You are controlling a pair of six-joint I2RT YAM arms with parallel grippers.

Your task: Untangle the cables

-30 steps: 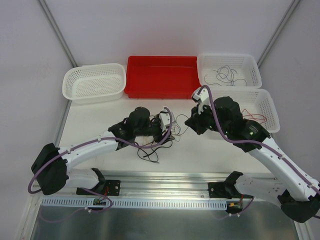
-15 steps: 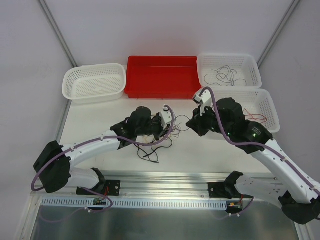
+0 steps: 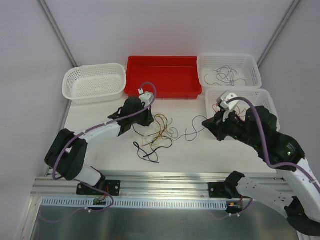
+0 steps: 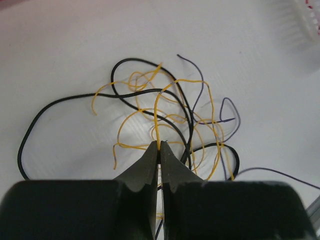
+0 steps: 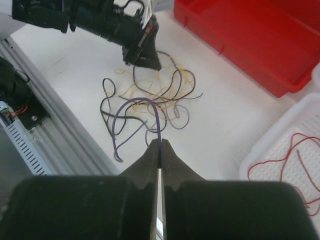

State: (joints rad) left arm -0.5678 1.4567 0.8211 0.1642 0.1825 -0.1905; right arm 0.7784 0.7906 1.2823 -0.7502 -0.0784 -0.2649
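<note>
The left gripper (image 4: 159, 148) was clamped on a yellow cable (image 4: 156, 111) rising just ahead of its tips. The right gripper (image 5: 160, 145) pinched a purple cable (image 5: 136, 99) arching forward-left.

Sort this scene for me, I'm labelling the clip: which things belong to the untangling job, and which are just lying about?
Job: thin yellow wire, pinched in the left tool; thin purple wire, pinched in the right tool; thin black wire, tangled with the yellow one.
Lying about: red plastic bin; white lattice plastic basket at far left.

Red bin (image 3: 162, 76) between white baskets (image 3: 94, 83)
</note>
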